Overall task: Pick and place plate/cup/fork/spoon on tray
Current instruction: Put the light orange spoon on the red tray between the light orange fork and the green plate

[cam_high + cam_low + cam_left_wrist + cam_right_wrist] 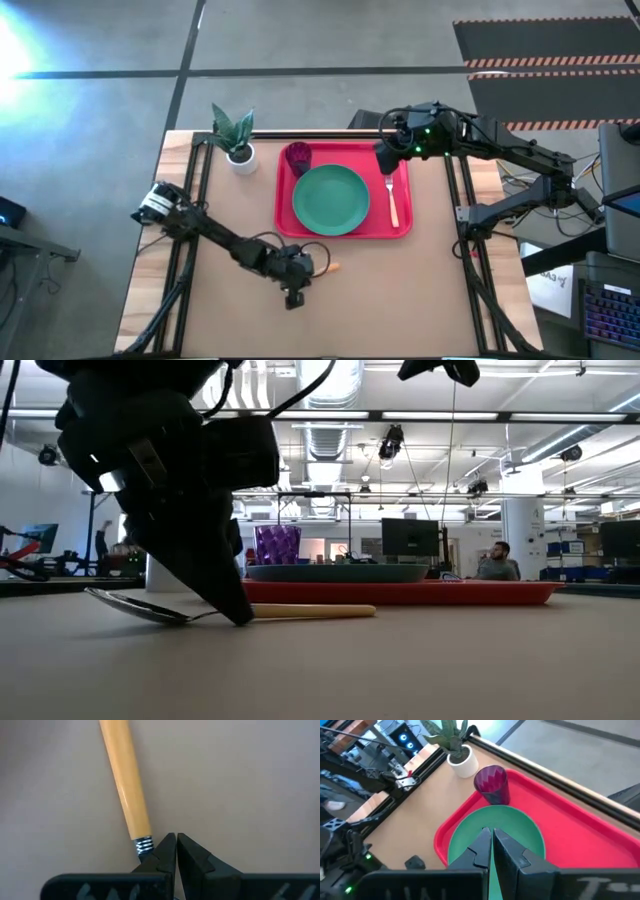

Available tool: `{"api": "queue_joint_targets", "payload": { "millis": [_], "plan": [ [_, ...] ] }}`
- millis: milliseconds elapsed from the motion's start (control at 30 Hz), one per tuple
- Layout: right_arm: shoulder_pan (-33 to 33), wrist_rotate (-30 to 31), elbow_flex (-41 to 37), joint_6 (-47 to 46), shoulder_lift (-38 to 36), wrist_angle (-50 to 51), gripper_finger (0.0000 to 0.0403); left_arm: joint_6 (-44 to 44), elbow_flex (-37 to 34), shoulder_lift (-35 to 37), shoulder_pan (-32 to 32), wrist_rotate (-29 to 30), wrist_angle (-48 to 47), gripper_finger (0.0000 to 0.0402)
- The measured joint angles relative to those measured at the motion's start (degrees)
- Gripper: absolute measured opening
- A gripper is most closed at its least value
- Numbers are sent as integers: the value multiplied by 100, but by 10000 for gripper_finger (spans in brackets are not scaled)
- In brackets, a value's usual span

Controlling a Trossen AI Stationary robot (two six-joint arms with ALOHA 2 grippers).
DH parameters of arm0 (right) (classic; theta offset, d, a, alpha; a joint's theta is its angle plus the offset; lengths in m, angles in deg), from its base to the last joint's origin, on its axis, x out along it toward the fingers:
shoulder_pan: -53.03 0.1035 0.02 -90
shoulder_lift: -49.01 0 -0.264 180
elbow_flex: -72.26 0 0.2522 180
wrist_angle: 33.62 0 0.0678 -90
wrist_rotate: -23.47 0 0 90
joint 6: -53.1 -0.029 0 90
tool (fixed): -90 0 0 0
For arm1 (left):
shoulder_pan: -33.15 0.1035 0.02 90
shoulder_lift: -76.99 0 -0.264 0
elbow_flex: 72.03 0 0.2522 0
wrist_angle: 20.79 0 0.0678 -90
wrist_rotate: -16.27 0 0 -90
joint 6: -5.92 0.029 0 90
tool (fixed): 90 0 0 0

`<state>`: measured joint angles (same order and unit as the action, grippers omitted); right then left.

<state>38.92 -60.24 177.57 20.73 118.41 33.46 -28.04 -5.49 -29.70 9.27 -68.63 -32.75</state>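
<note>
The spoon point(200, 610) lies flat on the table near its front, bowl to the left and orange-yellow handle point(125, 780) to the right. My left gripper point(175, 844) is shut, its tips down at the spoon's neck. In the high view only the handle's end point(333, 267) shows past my left gripper point(310, 268). The red tray point(400, 228) holds the teal plate point(331, 200), the purple cup point(298, 157) at its far left corner and the fork point(392, 200) on its right side. My right gripper point(492, 837) hangs shut above the tray's far right. My left gripper meets the spoon with its shut fingertips point(238, 616) at the ribbed metal neck point(144, 845), where the handle begins. The outer side of one finger lies beside the neck. The fingers slant down from above. The spoon stays flat on the table; whether it is pressed I cannot tell.
A small white pot with a green plant point(238, 150) stands on the table left of the tray's far corner. Bare tabletop point(420, 290) lies in front of the tray. A person point(494, 563) sits in the room behind the table.
</note>
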Motion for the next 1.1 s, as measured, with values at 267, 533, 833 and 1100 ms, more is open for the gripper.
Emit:
{"api": "queue_joint_targets", "payload": {
  "millis": [267, 533, 833, 1100],
  "plan": [
    [125, -715, 0, -16, 124, -25, 9, 28, 295, 934, -378, 832, -1103, 0],
    [362, -1862, -2, -38, 1024, -262, 9, -371, 809, 2234, -699, 2302, -3457, 0],
    [644, -3672, -9, -393, 2340, -1572, 9, -486, 1155, 3202, -1148, 3454, -4704, 0],
    [1135, -3925, -4, -818, 2885, -1582, 45, -490, 1202, 3804, -1294, 3465, -5469, 0]
  ]
}}
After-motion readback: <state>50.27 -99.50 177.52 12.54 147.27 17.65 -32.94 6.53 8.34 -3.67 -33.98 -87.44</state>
